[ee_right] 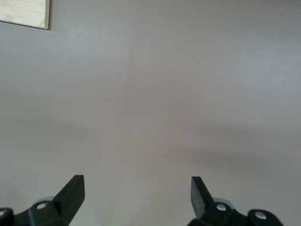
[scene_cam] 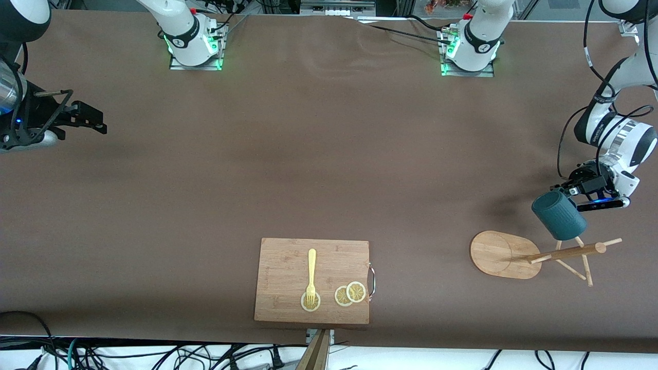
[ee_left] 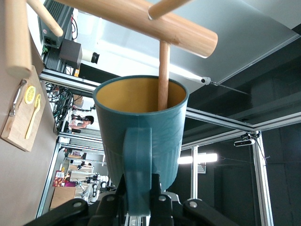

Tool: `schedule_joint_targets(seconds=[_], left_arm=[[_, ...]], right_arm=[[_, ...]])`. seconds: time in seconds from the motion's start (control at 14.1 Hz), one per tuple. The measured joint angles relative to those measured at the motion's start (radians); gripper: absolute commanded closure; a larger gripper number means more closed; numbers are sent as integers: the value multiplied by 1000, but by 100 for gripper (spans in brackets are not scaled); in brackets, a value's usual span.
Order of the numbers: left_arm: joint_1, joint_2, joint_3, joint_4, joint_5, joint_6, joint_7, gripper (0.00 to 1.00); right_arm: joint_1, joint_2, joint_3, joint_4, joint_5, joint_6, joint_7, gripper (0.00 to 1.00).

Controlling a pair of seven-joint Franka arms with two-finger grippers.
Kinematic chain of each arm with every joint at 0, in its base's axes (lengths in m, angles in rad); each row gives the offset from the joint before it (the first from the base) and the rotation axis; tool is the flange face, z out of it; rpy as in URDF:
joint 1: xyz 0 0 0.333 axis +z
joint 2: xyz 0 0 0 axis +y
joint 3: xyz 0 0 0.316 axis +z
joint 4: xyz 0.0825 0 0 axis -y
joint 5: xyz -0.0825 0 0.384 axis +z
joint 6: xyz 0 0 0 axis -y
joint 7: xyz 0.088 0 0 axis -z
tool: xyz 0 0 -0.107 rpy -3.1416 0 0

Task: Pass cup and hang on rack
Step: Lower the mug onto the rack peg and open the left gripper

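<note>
Teal cup (scene_cam: 559,214): held sideways over a peg of the rack (scene_cam: 519,254), the peg inside its mouth.
Left gripper (scene_cam: 583,191): clamped on the cup's handle, above the rack.
Right gripper (scene_cam: 97,126): fingers spread, empty, waiting over bare table well away from the rack.
Cutting board (scene_cam: 288,267): near the rack, toward the right arm's end.

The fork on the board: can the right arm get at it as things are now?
Probably yes. The right pincer is open and empty, over bare table at its own end. The fork lies uncovered on the board, tines on a lemon slice. Whether the arm reaches that far is uncertain.
</note>
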Motion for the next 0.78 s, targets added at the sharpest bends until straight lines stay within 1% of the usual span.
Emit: schedule_joint_targets(seconds=[0.14, 0.28, 0.36, 0.43, 0.5, 0.57, 0.78], left_arm=[[0, 13, 1, 15, 0, 2, 0, 96], [1, 25, 1, 33, 0, 10, 0, 88], [2, 28, 1, 40, 0, 18, 0, 87], [2, 32, 1, 48, 0, 29, 0, 66], [3, 34, 1, 54, 0, 36, 0, 37], [4, 37, 1, 58, 0, 43, 0, 0], [7, 46, 1, 61, 0, 46, 0, 0]], right_arm=[[0, 0, 0, 0, 0, 0, 0, 1], [0, 0, 0, 0, 0, 0, 1, 1], [0, 0, 0, 0, 0, 0, 1, 1], [0, 0, 0, 0, 0, 0, 1, 0], [0, 0, 0, 0, 0, 0, 1, 1], [0, 0, 0, 0, 0, 0, 1, 1], [0, 3, 0, 0, 0, 0, 2, 1]])
